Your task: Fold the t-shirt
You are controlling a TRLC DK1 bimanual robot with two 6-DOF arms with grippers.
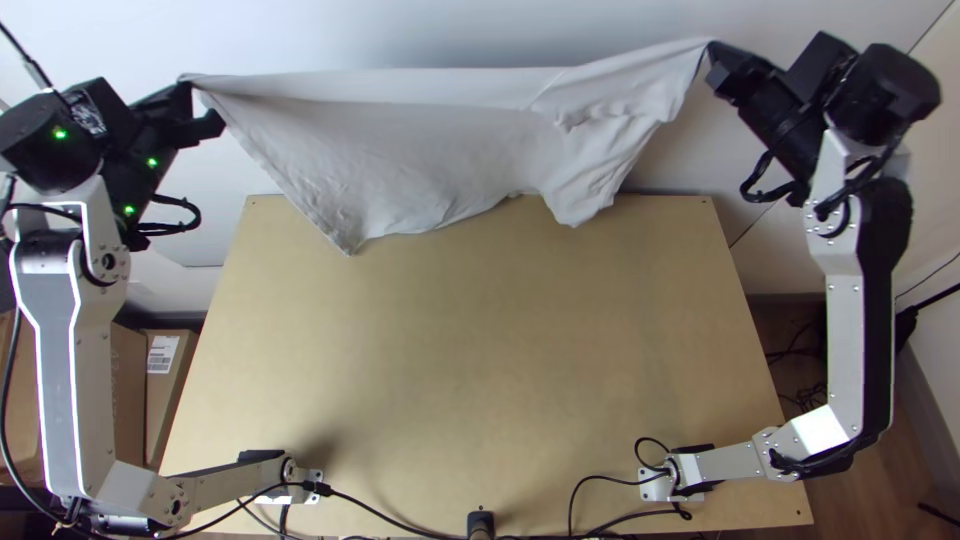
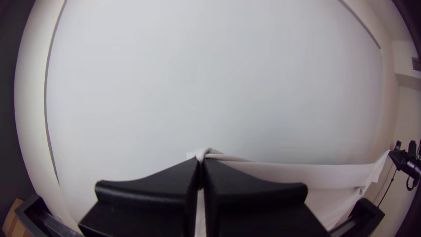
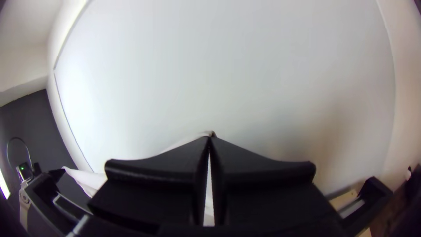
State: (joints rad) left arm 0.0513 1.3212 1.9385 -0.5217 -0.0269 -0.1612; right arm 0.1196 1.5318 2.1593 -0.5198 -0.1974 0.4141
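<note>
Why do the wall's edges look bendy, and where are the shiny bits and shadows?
Left wrist view: the fisheye lens bends the edges of the wall; top view: glare whitens a patch on the right arm, and a soft shadow lies on the table beside the left arm's base; right wrist view: part of the wall glows brightly.

Shirt (image 1: 400, 150) was plain pale grey-white, over the table's far edge. Table (image 1: 480, 330) was light tan. Left arm (image 1: 92, 370) and right arm (image 1: 845, 340), either side of the table, were silver-grey and white with black joints; left one had bright green lights (image 1: 152, 161). Both grippers were black: left gripper (image 1: 192, 88), right gripper (image 1: 711, 52). Cables (image 1: 385, 517) at the table's near edge, black. Box (image 1: 168, 400) left of the table, brown; label (image 1: 163, 353) white.
</note>
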